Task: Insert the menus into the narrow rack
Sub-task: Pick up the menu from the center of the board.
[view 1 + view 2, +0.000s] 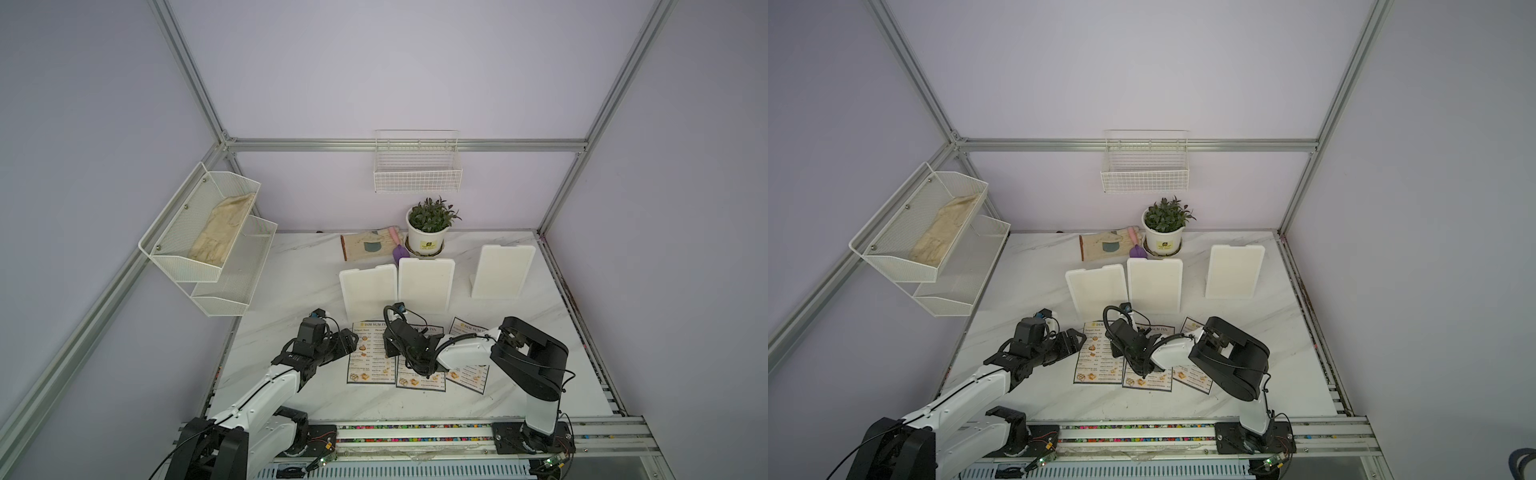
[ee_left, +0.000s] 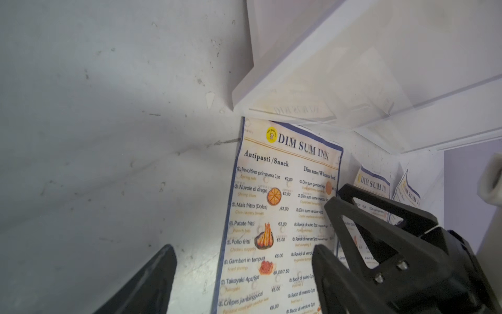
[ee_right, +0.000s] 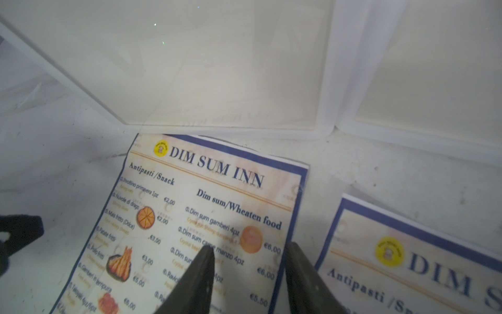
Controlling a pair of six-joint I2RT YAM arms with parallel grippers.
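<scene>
Three "DIM SUM INN" menus lie flat side by side on the marble table: the left menu (image 1: pixel 372 368) (image 2: pixel 271 204) (image 3: pixel 203 204), the middle menu (image 1: pixel 419 380) (image 3: pixel 407 258) and the right menu (image 1: pixel 469 374). My left gripper (image 1: pixel 352 340) (image 2: pixel 243 248) is open, low over the left menu's left edge, one finger off the paper and one above it. My right gripper (image 1: pixel 390 351) (image 3: pixel 250 247) is open too and straddles that same menu's right edge. A narrow white wire rack (image 1: pixel 417 174) hangs on the back wall, with nothing in it.
Three white upright stands (image 1: pixel 368 291) (image 1: pixel 426 284) (image 1: pixel 503 270) stand just behind the menus. A potted plant (image 1: pixel 430 226) and a garden glove with a purple trowel (image 1: pixel 365 245) are at the back. A two-tier mesh shelf (image 1: pixel 203 232) holding cloth juts from the left wall.
</scene>
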